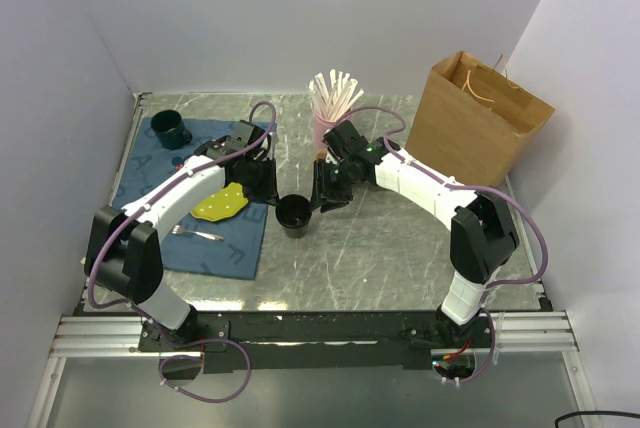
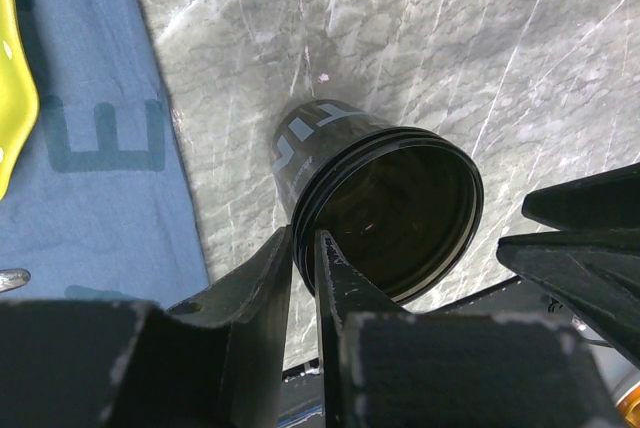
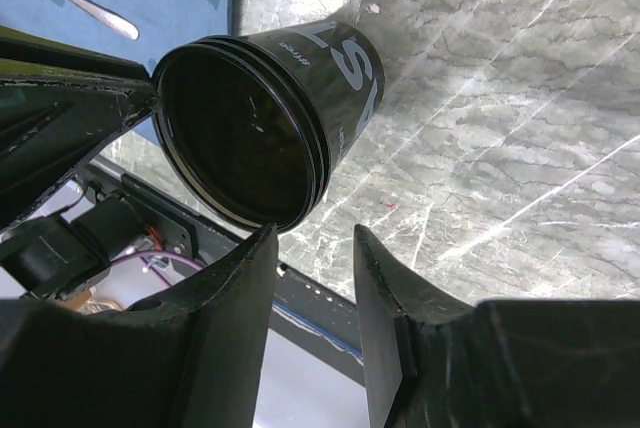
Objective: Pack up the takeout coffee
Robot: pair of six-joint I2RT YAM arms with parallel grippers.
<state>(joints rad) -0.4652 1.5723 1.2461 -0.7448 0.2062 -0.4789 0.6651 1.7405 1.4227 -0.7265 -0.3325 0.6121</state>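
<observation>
Grey marbled surface (image 1: pixel 400 248), enclosed on three sides by plain white walls (image 1: pixel 300 8). The black coffee cup (image 1: pixel 293 213) is seen upright near the centre of the surface, just off the edge of a blue cloth (image 1: pixel 225 243). Its rim is pinched by the left gripper (image 2: pixel 305 243). The right gripper (image 3: pixel 313 235) is held open just beside the cup, gripping nothing. A brown paper bag (image 1: pixel 475 128) is stood at the right rear, and a pink holder of wooden stirrers (image 1: pixel 327 118) at the rear centre.
</observation>
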